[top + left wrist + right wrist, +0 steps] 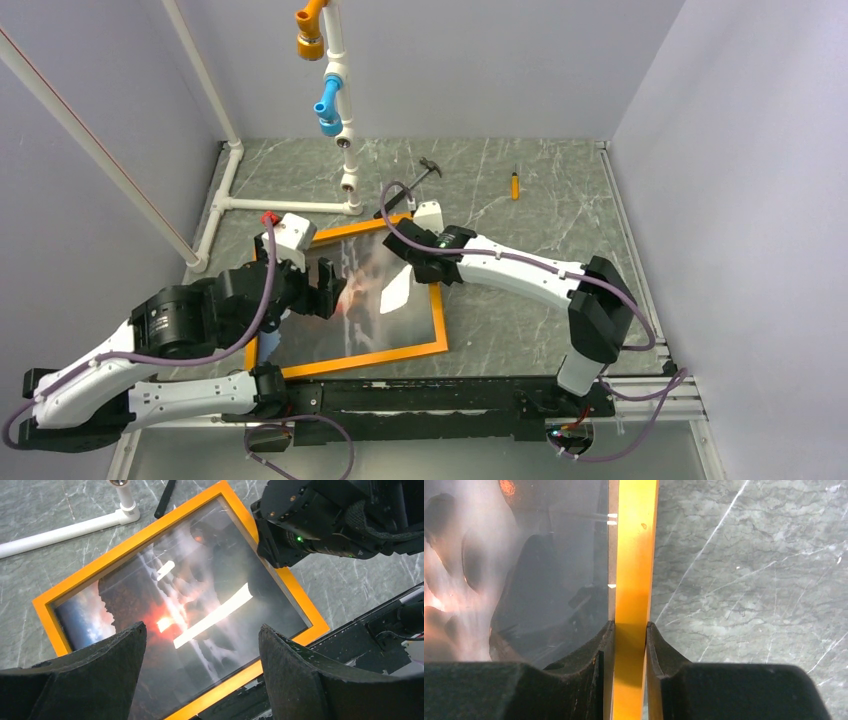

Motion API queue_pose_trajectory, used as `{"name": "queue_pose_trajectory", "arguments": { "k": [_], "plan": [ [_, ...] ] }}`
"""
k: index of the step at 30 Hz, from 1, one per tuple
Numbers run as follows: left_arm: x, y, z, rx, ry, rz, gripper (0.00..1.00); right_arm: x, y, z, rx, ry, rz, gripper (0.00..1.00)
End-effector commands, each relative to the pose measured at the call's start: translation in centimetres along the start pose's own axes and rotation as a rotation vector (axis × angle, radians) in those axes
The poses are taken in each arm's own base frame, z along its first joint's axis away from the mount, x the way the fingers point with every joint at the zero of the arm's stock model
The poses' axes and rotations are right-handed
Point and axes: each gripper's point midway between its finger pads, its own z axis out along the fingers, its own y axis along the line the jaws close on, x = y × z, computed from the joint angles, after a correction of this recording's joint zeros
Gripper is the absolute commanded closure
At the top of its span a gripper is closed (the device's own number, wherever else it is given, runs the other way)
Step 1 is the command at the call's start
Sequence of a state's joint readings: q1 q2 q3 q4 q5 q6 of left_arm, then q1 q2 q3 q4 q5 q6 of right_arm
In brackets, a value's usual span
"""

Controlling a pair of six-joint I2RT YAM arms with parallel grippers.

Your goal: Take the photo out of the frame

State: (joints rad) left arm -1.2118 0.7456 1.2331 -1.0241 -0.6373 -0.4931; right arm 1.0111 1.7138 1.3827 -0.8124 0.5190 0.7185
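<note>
Frame [370, 359] bright orange, plain, unpatterned; photo [370, 320] mostly dark, orange-red glow at centre, whitish smoky streaks, bluish along one edge, white glare bars on its glossy face; table [520, 260] grey-green marble, thin white veins; pipe structure [285, 206] white; one fitting [328, 105] blue; another fitting [310, 30] orange-yellow.
</note>
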Motion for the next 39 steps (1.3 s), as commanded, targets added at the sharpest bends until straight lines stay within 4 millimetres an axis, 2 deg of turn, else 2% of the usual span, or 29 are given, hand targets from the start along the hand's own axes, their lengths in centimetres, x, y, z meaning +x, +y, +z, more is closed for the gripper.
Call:
{"name": "queue_pose_trajectory", "arguments": {
  "k": [1, 3, 5, 6, 7, 9, 10, 13, 14, 15, 18, 19, 21, 23, 24, 26, 27, 30, 31, 33, 35, 39],
  "plan": [
    [-1.0, 0.4, -0.4, -0.009, -0.053, -0.054, 0.15, -2.6, -1.0, -1.3, -0.035, -0.083, 0.047, 1.00],
    [-0.8, 0.3, -0.1, -0.009, -0.049, -0.053, 0.15, -2.9, -1.9, -2.0, 0.005, -0.088, 0.052, 1.00],
    [-0.4, 0.0, 0.3, -0.016, -0.024, -0.050, 0.15, -3.9, -1.3, -3.7, -0.022, -0.150, 0.050, 1.00],
    [-0.2, -0.1, 0.6, -0.024, -0.014, -0.048, 0.14, -4.2, -0.9, -3.8, -0.035, -0.166, 0.055, 1.00],
    [0.1, -0.2, 0.9, -0.029, -0.009, -0.049, 0.14, -3.8, -0.7, -3.1, -0.041, -0.154, 0.052, 1.00],
    [0.8, -0.5, 1.7, -0.034, 0.002, -0.056, 0.14, -1.9, -1.7, 0.9, -0.039, -0.053, 0.090, 1.00],
    [1.0, -0.7, 2.0, -0.031, 0.005, -0.067, 0.14, -0.9, -1.8, 1.7, -0.048, -0.012, 0.102, 1.00],
    [2.3, -1.1, 2.8, -0.017, 0.041, -0.097, 0.14, -3.4, -0.6, -2.6, -0.116, -0.145, 0.099, 1.00],
    [2.6, -1.3, 3.1, -0.010, 0.046, -0.107, 0.14, -3.7, -0.4, -3.2, -0.139, -0.147, 0.106, 1.00],
    [3.1, -1.6, 3.5, 0.000, 0.056, -0.111, 0.14, -3.9, -0.7, -3.1, -0.154, -0.147, 0.124, 1.00],
    [4.7, -2.5, 5.0, 0.035, 0.100, -0.123, 0.15, -1.7, -2.4, 0.6, -0.168, -0.042, 0.183, 1.00],
    [5.3, -2.7, 5.5, 0.041, 0.120, -0.129, 0.15, -1.5, -2.7, 0.3, -0.152, -0.034, 0.182, 1.00],
    [6.1, -2.7, 5.9, 0.041, 0.154, -0.149, 0.15, -3.9, -2.3, -3.1, -0.171, -0.149, 0.164, 1.00],
    [6.5, -2.7, 6.1, 0.047, 0.156, -0.170, 0.15, -4.7, -2.3, -3.9, -0.189, -0.180, 0.171, 1.00],
    [6.7, -2.8, 6.3, 0.055, 0.154, -0.176, 0.15, -4.2, -2.4, -2.9, -0.179, -0.167, 0.169, 1.00],
    [6.6, -2.8, 6.5, 0.073, 0.150, -0.197, 0.15, -1.7, -2.1, 0.8, -0.170, -0.074, 0.171, 1.00],
    [6.6, -2.7, 6.6, 0.073, 0.155, -0.202, 0.15, -0.7, -2.0, 1.4, -0.161, -0.025, 0.163, 1.00],
    [6.4, -2.5, 6.5, 0.066, 0.168, -0.196, 0.15, -2.9, -1.7, -1.2, -0.144, -0.127, 0.138, 1.00],
    [6.4, -2.4, 6.5, 0.062, 0.166, -0.193, 0.15, -3.5, -1.9, -1.5, -0.143, -0.141, 0.142, 1.00],
    [6.4, -2.3, 6.6, 0.061, 0.161, -0.190, 0.15, -2.7, -2.2, 0.1, -0.130, -0.111, 0.147, 1.00],
    [6.3, -2.2, 6.7, 0.059, 0.160, -0.189, 0.14, -0.8, -1.9, 1.9, -0.148, -0.014, 0.166, 1.00],
    [6.4, -2.3, 6.9, 0.069, 0.170, -0.194, 0.15, -2.3, -2.2, 0.0, -0.208, -0.081, 0.192, 1.00]
  ]
}}
